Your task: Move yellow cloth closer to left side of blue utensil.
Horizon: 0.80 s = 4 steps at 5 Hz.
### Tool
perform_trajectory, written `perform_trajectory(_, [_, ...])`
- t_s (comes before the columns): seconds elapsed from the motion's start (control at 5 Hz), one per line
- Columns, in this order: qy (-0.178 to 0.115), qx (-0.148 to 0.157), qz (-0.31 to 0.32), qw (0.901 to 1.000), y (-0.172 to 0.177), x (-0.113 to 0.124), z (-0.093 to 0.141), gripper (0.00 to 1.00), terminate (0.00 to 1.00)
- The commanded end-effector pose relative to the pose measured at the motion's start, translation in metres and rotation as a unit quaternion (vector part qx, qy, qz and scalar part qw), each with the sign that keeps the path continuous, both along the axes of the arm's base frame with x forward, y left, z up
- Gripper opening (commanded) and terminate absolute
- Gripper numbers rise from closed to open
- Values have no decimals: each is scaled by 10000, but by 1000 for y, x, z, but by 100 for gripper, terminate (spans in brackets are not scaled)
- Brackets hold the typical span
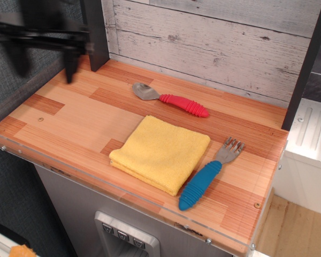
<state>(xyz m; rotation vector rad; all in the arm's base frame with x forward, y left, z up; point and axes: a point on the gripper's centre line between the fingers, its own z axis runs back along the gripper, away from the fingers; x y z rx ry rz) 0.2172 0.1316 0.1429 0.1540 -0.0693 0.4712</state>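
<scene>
The folded yellow cloth point(161, 153) lies flat on the wooden tabletop, near the front middle. Its right edge sits right beside the blue utensil point(207, 174), a fork with grey tines and a ribbed blue handle that lies diagonally at the front right. My gripper point(43, 61) is blurred at the far upper left, above the table's left edge and well away from the cloth. Its two dark fingers hang down spread apart with nothing between them.
A spoon with a red-pink ribbed handle point(172, 99) lies behind the cloth. A grey plank wall stands at the back, with dark posts at the left point(94, 32) and right point(306, 64). A clear rim point(123, 194) edges the table's front.
</scene>
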Motion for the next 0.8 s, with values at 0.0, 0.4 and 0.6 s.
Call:
perform_trajectory(0.0, [-271, -232, 829, 9959, 30, -48, 27, 100, 0])
perform_trajectory(0.4, [-602, -236, 1417, 9878, 41, -67, 35, 100, 0])
perform_trajectory(0.6, [-602, -236, 1417, 9878, 41, -67, 35, 100, 100])
